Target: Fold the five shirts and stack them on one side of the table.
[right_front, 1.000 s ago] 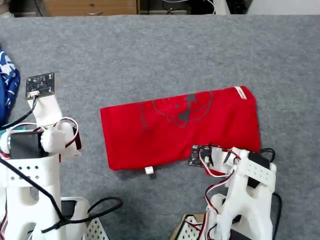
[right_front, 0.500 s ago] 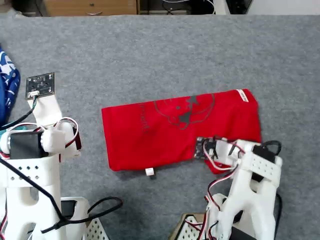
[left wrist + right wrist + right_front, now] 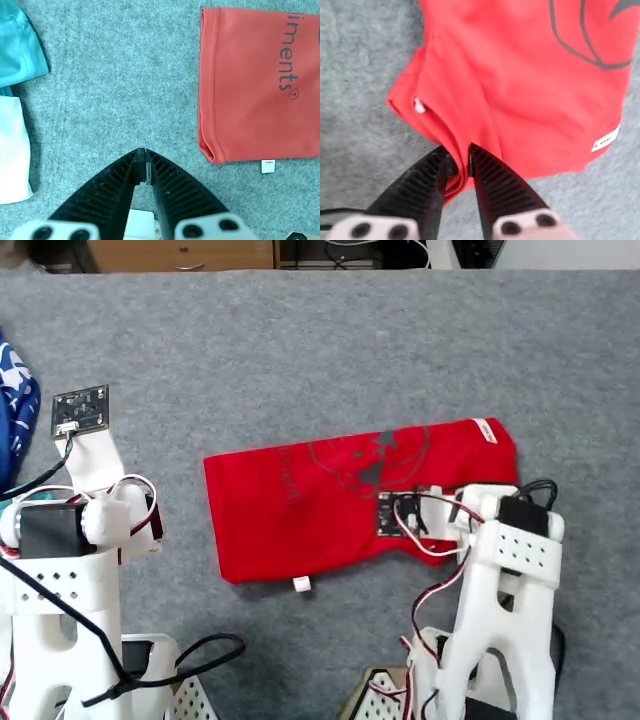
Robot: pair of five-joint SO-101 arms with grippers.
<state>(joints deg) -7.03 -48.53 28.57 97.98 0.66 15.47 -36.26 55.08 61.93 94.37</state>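
A red shirt [image 3: 330, 505], folded lengthwise into a long band, lies across the middle of the grey table [image 3: 300, 350]. Its dark print faces up and a small white tag sticks out at the near edge. My right gripper [image 3: 459, 151] is shut on a bunched fold of the red shirt [image 3: 520, 75] at its near right corner. From above, the right arm [image 3: 470, 530] covers that corner. My left gripper [image 3: 142, 162] is shut on nothing and hangs over bare grey cloth, a short way left of the red shirt's [image 3: 250, 85] left end.
A teal shirt [image 3: 20, 45] and a white one [image 3: 12, 150] lie at the table's left side, beyond my left gripper. A blue patterned cloth [image 3: 15, 400] shows at the left edge. Wooden furniture [image 3: 180, 252] stands behind the table. The far half is bare grey cloth.
My right gripper has moved away from the near edge, dragging the shirt's near right corner inward over the shirt. The left arm has kept still.
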